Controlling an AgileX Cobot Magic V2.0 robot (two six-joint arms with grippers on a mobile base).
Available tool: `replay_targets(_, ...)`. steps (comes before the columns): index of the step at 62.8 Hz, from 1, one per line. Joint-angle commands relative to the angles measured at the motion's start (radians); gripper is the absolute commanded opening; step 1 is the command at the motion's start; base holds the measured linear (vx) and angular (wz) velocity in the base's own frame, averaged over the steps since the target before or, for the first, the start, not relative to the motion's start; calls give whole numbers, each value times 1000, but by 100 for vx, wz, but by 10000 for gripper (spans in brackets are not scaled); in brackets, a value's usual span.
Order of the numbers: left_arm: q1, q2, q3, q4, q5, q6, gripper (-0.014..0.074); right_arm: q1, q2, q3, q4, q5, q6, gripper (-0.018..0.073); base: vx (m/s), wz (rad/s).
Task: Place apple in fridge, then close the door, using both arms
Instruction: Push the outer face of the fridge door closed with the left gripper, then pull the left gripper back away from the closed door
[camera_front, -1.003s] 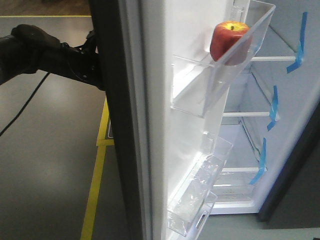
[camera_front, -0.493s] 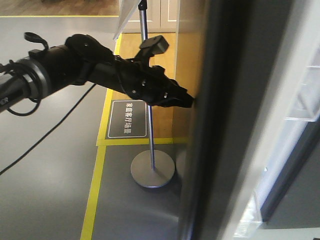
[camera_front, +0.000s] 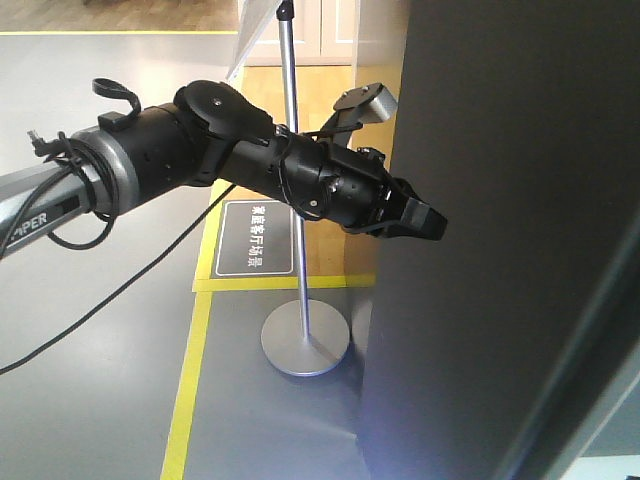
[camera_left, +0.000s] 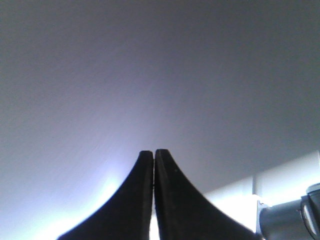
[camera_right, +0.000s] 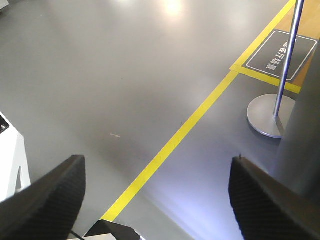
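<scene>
The fridge's door (camera_front: 510, 220) fills the right of the front view with its dark blue-grey outer face turned toward me. My left arm (camera_front: 200, 160) reaches across from the left, and its gripper (camera_front: 432, 225) rests with its tips against that face. In the left wrist view the left gripper (camera_left: 153, 152) is shut, fingers together with nothing between them, right up against the door (camera_left: 160, 65). The right gripper (camera_right: 159, 165) hangs open over the grey floor, holding nothing. The apple and the fridge's inside are hidden behind the door.
A metal sign stand (camera_front: 300, 330) with a round base stands on the floor left of the door, next to a dark floor sign (camera_front: 255, 238). Yellow floor tape (camera_right: 190, 125) runs diagonally. A white object (camera_right: 10, 160) sits at the left edge of the right wrist view.
The door has swung from open, with the apple showing in a door bin, to partly shut. My left arm followed it rightward, pushing on its outer face.
</scene>
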Motion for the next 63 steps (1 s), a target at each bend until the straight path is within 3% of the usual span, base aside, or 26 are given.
replay_targets(1, 0, -98, -31, -43, -15, 3, -6, -5, 11, -22, 20, -57, -4, 562, 0, 0)
replay_targets(20, 0, -295, 61, 291, -155, -182, -6, -5, 11, -22, 20, -57, -4, 562, 0, 0)
replay_targets(41, 4, -610, 455, 645, -363, -344, -6, -5, 11, -22, 20, -59, -4, 562, 0, 0)
replay_targets(57, 4, -803, 710, 987, -417, -658, -6, -5, 11, -22, 11, -62, 15, 557, 0, 0)
replay_targets(63, 4, -863, 786, 1098, -416, -760, -6, -5, 24, -22, -71, -61, 126, 517, 0, 0)
